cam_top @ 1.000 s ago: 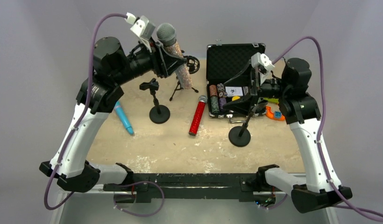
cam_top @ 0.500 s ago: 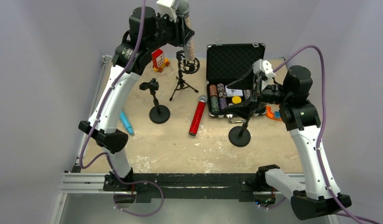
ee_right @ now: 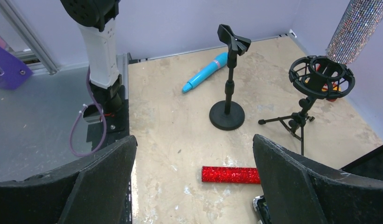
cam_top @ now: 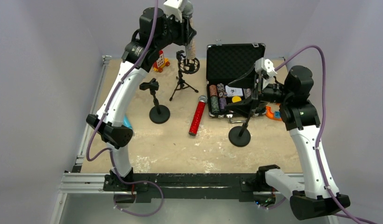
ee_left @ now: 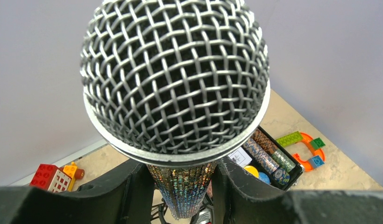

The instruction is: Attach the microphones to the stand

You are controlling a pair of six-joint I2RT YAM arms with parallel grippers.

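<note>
My left gripper (cam_top: 184, 29) is shut on the silver-glitter microphone (cam_top: 190, 45), holding it upright with its mesh head (ee_left: 175, 74) on top. Its lower end (ee_right: 357, 28) hangs just above the ring mount of the tripod stand (cam_top: 186, 67). The red-glitter microphone (cam_top: 197, 115) lies flat mid-table. Most of the light-blue microphone (ee_right: 206, 73) sits behind the left arm in the top view. A round-base clip stand (cam_top: 157, 100) is left of centre, and a second round-base stand (cam_top: 240, 132) is below my right gripper (cam_top: 248, 100), which is open and empty.
An open black case (cam_top: 234, 60) with poker chips lies at the back right. A red toy block (cam_top: 158, 60) sits at the back left. An orange toy piece (cam_top: 273, 113) lies right of the case. The left arm's elbow (cam_top: 110, 133) hangs over the table's left edge.
The left arm has lowered and swung toward the back, carrying the silver-glitter microphone from a tilt to upright over the tripod stand's ring. The right arm has barely moved.
</note>
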